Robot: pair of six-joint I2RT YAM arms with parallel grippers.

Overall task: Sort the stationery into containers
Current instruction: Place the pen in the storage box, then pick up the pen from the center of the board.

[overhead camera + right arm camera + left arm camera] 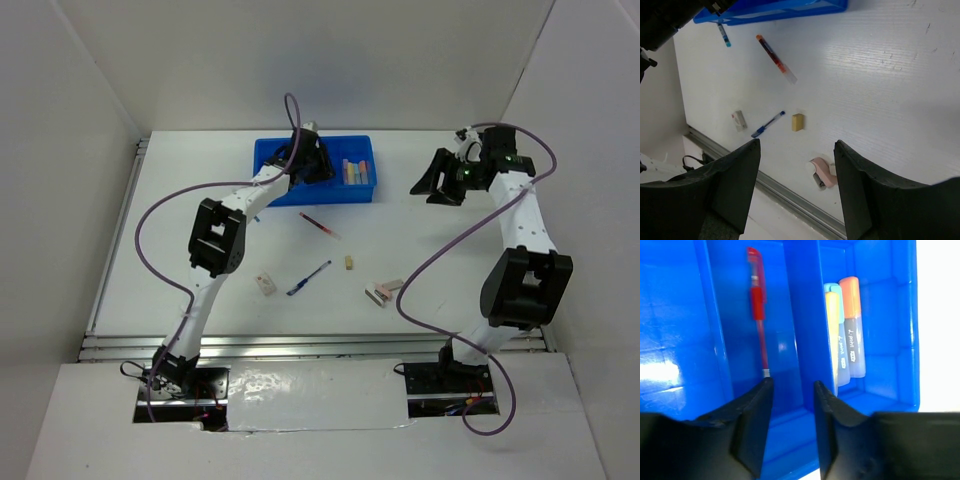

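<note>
So, the blue tray [340, 197] sits at the back of the tabletop [440, 260]. The left fingers [765, 395] hang over it, parted and empty, with a red pen [759, 310] in the compartment below and markers [845, 330] next door. To the tray's right, the right fingers [752, 155] hover wide apart, also empty. In front of the tray are a second red pen [320, 225], a blue pen [309, 278], erasers [265, 284] and a tan bit [349, 263]. The pens look light, stiff and rolly, so I'd pinch mid-barrel.

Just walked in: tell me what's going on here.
The left arm hangs over the blue tray, jaws apart above a red pen lying in one compartment; markers sit in the next. The right arm hovers aside, jaws open and empty. More pens, erasers and a tan block lie on the table.
</note>
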